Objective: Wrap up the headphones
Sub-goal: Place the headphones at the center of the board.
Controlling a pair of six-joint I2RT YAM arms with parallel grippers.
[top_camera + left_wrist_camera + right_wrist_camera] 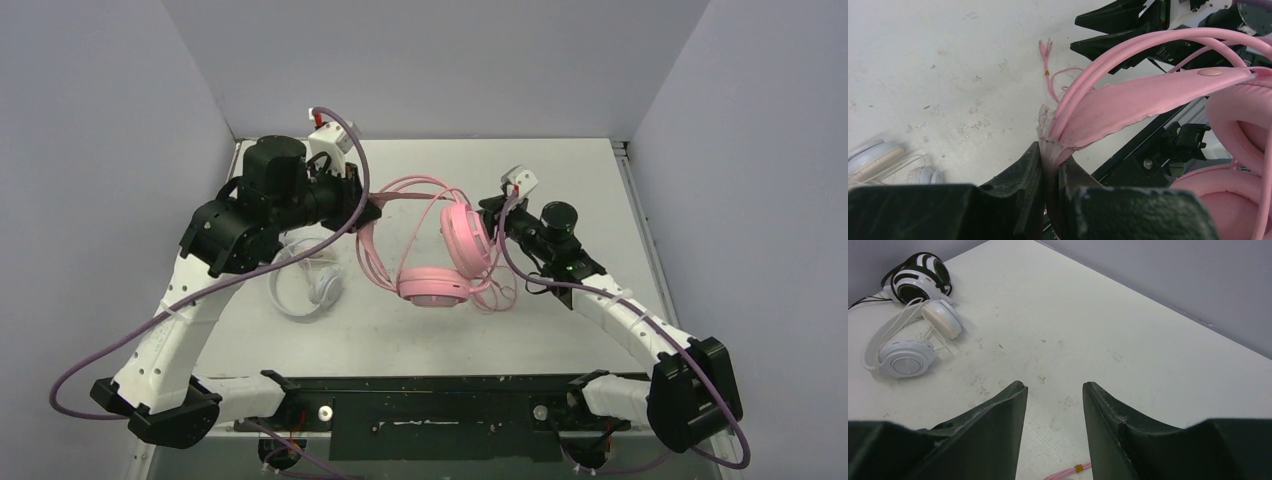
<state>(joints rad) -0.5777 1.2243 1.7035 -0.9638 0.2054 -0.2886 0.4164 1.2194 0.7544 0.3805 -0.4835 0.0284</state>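
My left gripper (377,209) is shut on the padded headband (1148,95) of the pink headphones (436,285) and holds that end up off the table; the jaws pinch the band's frayed end in the left wrist view (1050,160). One pink earcup (466,237) stands upright, the other lies flat below it. The pink cable (1049,75) loops on the table, its plugs lying loose. My right gripper (488,213) is open and empty just right of the upright earcup; its wrist view (1054,386) shows table, the two other pairs of headphones and a bit of pink cable (1068,472) below.
The white headphones (310,285) lie left of the pink ones, under my left arm. The black-and-white headphones (918,277) lie beyond them near the left wall, with the white pair (908,347) beside them. Grey walls enclose the table (560,170) on three sides.
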